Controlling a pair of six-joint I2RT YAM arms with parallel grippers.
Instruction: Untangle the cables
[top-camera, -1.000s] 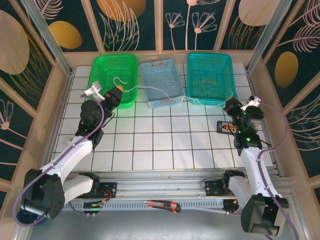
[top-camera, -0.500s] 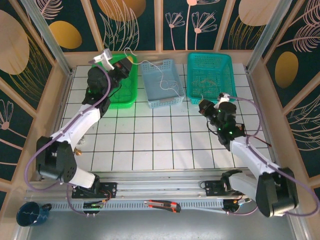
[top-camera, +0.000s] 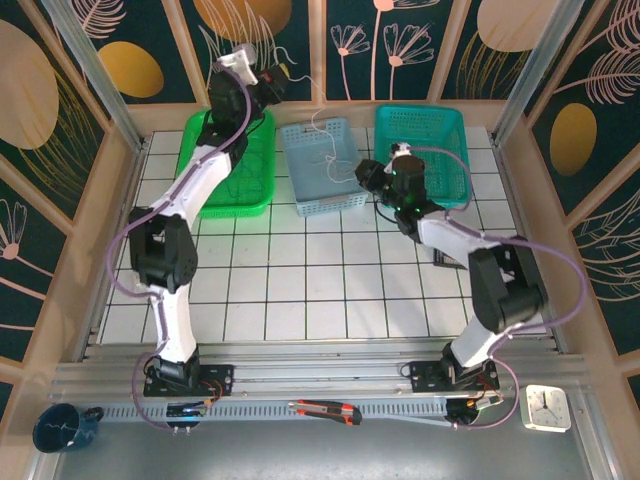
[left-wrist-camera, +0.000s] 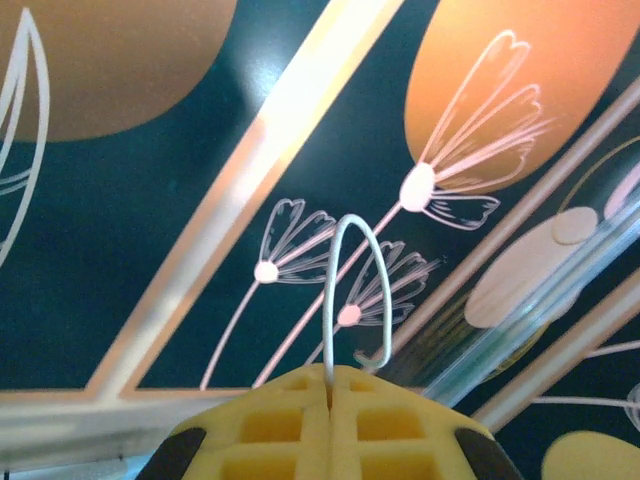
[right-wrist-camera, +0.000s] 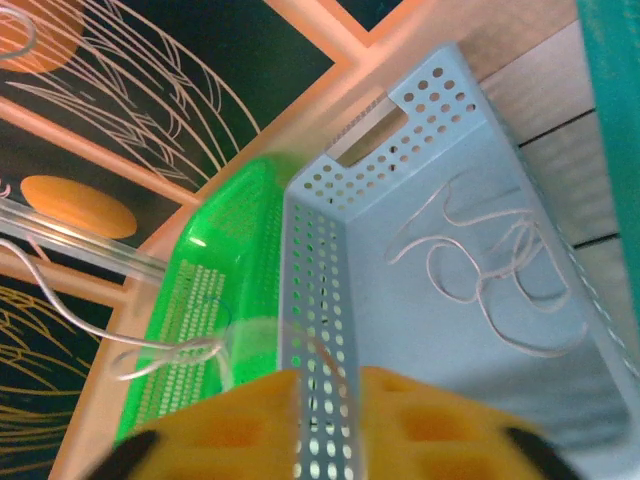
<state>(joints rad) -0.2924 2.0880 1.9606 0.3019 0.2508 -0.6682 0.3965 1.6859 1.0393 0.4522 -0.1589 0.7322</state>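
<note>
Three baskets line the table's (top-camera: 300, 280) 12 o'clock edge: a green basket (top-camera: 255, 175), a blue basket (top-camera: 312, 192) and a teal basket (top-camera: 445, 150). The left arm (top-camera: 215, 168) is reared high toward 11 o'clock, above the back rail. At its tip the left gripper (top-camera: 275, 72) is pinched tight on the white cable (top-camera: 322, 150). In my left wrist feed the yellow pads (left-wrist-camera: 270, 425) meet with the wire caught in the seam, and a small loop arches out above them.

From there the cable drops toward 5 o'clock into the blue basket, where the rest lies in loose coils on the floor. I read the height as deliberate: one end is lifted so the slack hangs and the crossings can fall open.

The right gripper (top-camera: 366, 178) sits low at the blue basket's 3 o'clock rim (placed, I'd guess, to steady the lower run). Its feed is blurred and the basket wall shows behind the pads, so I cannot tell whether it grips anything.
</note>
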